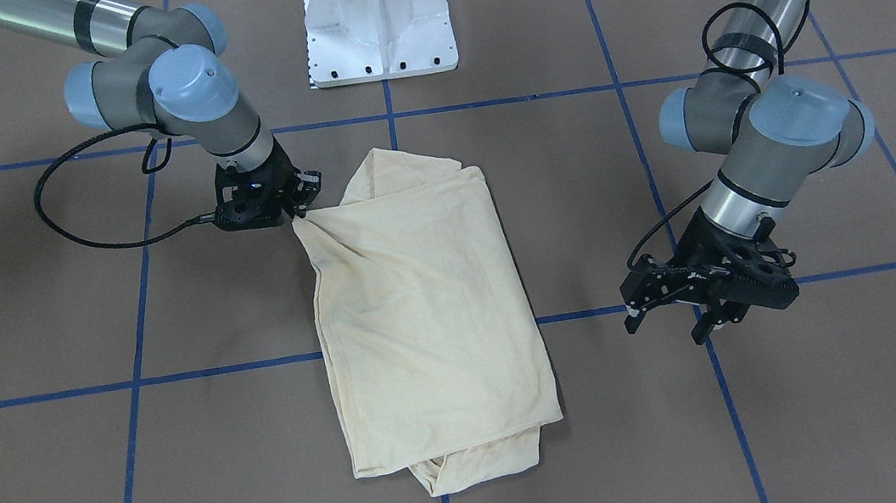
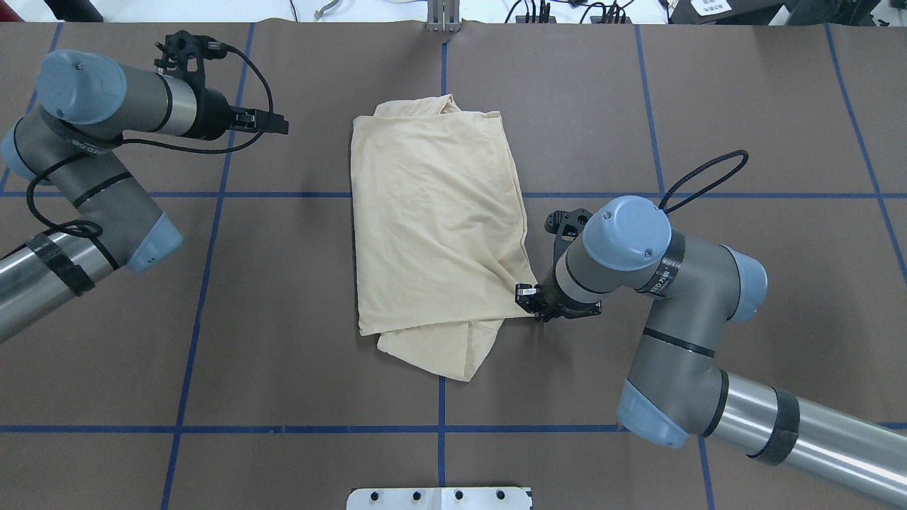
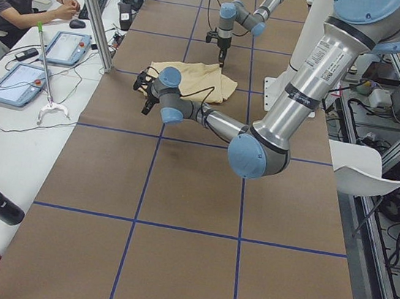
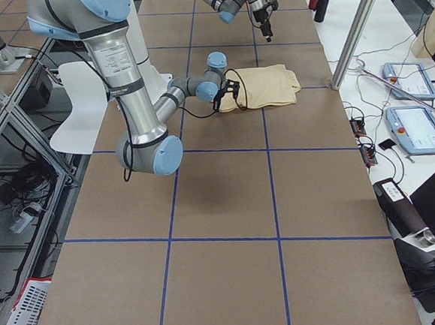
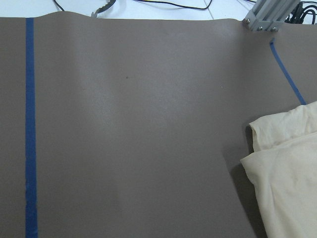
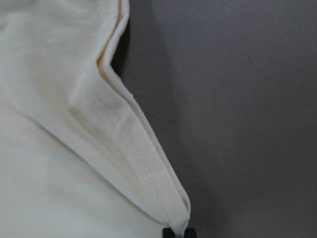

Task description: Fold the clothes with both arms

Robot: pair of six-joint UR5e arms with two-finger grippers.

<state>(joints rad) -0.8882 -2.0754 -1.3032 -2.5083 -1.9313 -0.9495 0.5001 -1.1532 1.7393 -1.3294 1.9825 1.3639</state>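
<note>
Showing a brown table (image 2: 283, 297) crossed by blue tape lines (image 2: 205, 283) and filling much of each frame. Lying at the centre of the overhead frame, folded into a rough upright rectangle: the cream T-shirt (image 2: 432, 205), bunching slightly at its upper edge and letting an under-layer poke out at its lower edge. Reaching in from the lower right of that frame, the right arm (image 2: 680, 304); bending in from the left edge, the left arm (image 2: 92, 163). Standing at the top centre of the front-facing frame, a white pedestal base (image 1: 377, 21). Clenching low on the T-shirt's lower right corner in the overhead frame: the right gripper (image 1: 304, 207). Hovering with jaws spread and grasping nothing, well apart from the cloth at the right of the front-facing frame: the left gripper (image 1: 669, 325). Likely risking a slip, judging by so thin a hem being held in so small a pinch; also risking the layers peeling apart or the whole bundle dragging askew, pulling from one corner with no second hold. Hiding the navy print, the neck tag and both sleeves somewhere inside the folds. Leaving the number of pinched layers impossible to tell, the right wrist view cutting off all but the dark fingertips (image 6: 171, 232) at its bottom edge. Showing no fingers at all in the left wrist view, only table and a cloth edge at lower right.
</note>
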